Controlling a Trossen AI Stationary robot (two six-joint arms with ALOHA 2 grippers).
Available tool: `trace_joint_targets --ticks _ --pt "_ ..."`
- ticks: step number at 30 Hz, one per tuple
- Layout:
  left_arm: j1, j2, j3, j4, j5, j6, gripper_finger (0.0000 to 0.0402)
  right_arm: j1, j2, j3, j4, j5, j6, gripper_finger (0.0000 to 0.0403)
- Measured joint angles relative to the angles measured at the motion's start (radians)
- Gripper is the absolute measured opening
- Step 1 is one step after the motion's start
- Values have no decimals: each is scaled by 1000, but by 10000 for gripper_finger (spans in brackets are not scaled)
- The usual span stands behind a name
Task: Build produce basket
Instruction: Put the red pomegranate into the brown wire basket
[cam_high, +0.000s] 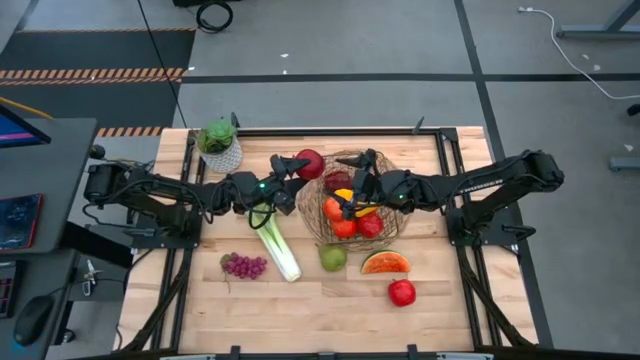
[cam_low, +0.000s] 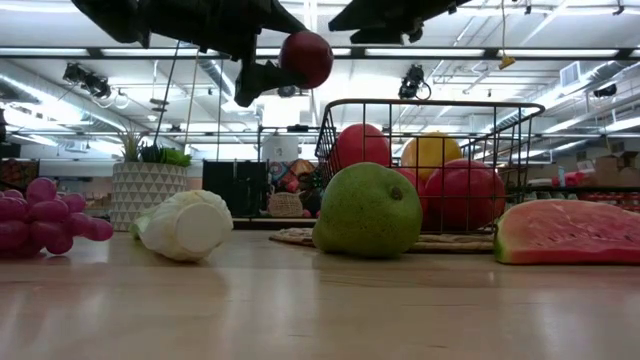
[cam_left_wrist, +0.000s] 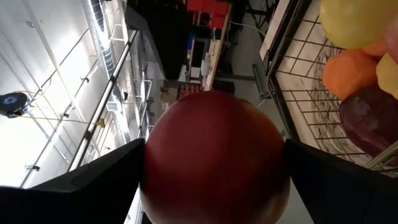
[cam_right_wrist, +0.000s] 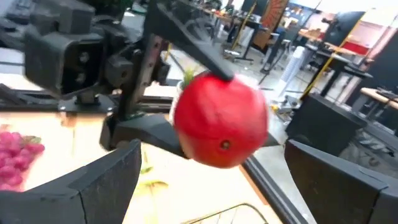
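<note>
Basket (cam_high: 318, 212) sits mid-table, holding oranges, a yellow pepper and red fruit. Left gripper (cam_high: 296, 165) clamps a red apple (cam_high: 310, 163) in the air just left of the rim. Right gripper (cam_high: 356, 193) hangs over the basket, fingers apart, empty. Leek (cam_high: 277, 244), grapes (cam_high: 244, 265), pear (cam_high: 332, 257), watermelon (cam_high: 385, 263) lie nearer.

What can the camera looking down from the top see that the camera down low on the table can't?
Only the high view shows the second red apple alone at the table's near side, and the open right gripper over the round tan wire basket.

Only the low view shows the held red apple hanging well above the tabletop.

Both show the left gripper holding that apple, the basket, the green pear, purple grapes, watermelon slice, leek and potted plant.
</note>
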Motion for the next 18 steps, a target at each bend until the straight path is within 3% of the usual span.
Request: trace_joint_targets --ticks 6,18 --pt "0 0 0 0 0 -2 383 0 -4 0 94 -5 -1 400" --pt "0 0 0 -1 0 -3 383 0 -4 0 110 -5 -2 400"
